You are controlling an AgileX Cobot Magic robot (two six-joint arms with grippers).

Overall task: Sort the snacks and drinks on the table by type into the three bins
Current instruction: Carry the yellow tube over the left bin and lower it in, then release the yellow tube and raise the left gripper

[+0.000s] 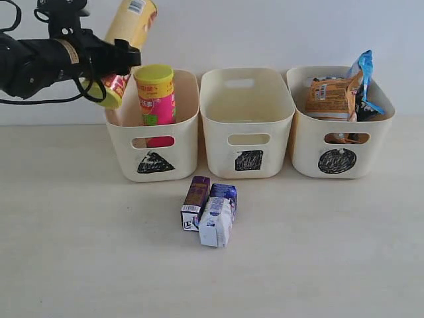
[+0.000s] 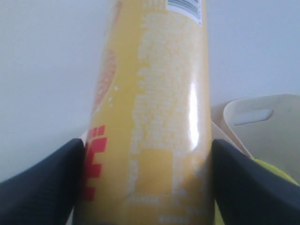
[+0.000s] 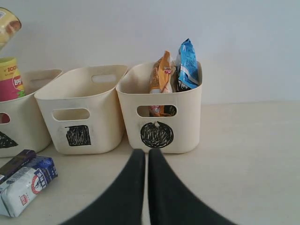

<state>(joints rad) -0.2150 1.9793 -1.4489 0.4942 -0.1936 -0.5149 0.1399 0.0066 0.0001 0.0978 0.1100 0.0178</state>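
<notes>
Left gripper [image 1: 121,59], upper left, pinches the tilted yellow canister [image 1: 130,23] over the triangle bin [image 1: 122,152]; released this slanted, it could knock over the upright magenta canister [image 1: 156,99] or tumble outside, while the right gripper [image 3: 142,187] rests pressed together

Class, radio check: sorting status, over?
Left end effector shut on yellow canister, tilted above triangle bin. Right end effector shut, empty. Two cartons on table.
</notes>
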